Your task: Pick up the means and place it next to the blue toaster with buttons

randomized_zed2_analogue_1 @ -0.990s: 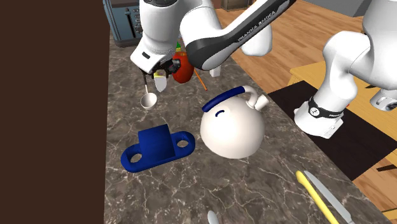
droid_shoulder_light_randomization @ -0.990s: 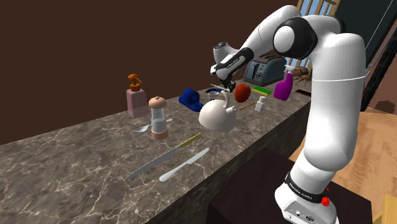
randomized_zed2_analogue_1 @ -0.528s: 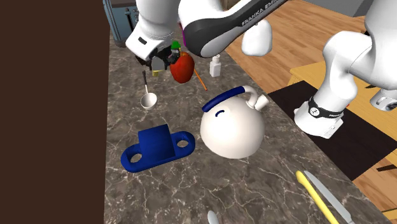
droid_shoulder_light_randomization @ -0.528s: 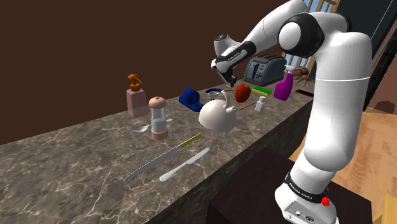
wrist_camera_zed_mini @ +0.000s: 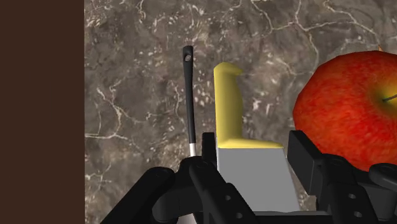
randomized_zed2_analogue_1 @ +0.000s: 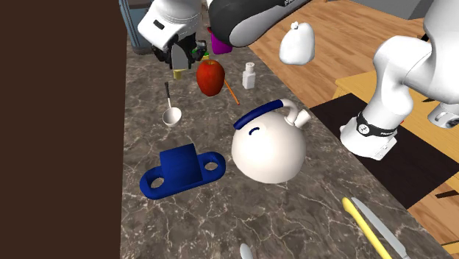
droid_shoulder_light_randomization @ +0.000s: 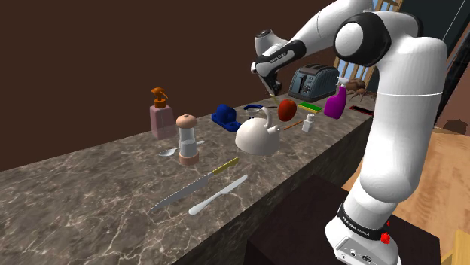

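Gripper (wrist_camera_zed_mini: 254,167) fingers are clamped on the flat grey blade of the yellow-handled tool (wrist_camera_zed_mini: 227,102), which I take to be the task's thing. The blade sits squarely between the two fingers, and the yellow handle sticks out well past their tips. In the second exterior view, the gripper (randomized_zed2_analogue_1: 179,60) hangs above the marble counter (randomized_zed2_analogue_1: 147,140), up and to that view's left of the red apple (randomized_zed2_analogue_1: 210,77), with a bit of yellow (randomized_zed2_analogue_1: 178,73) showing beneath it.

The main risk, as I judge it, is the apple (wrist_camera_zed_mini: 350,108). It sits just beside the outer finger, so a sideways swing at this height could clip it and send it rolling.

The hold is on a smooth flat face with the handle's weight out front. A sudden turn might let the tool pivot or slide in the fingers.

On the other side of the tool from the apple lies a black-handled measuring spoon (wrist_camera_zed_mini: 188,95), which a low pass could snag.

Beyond the apple stands the toaster (droid_shoulder_light_randomization: 314,81). A purple spray bottle (droid_shoulder_light_randomization: 336,103) stands close by it, so the set-down spot looks crowded.
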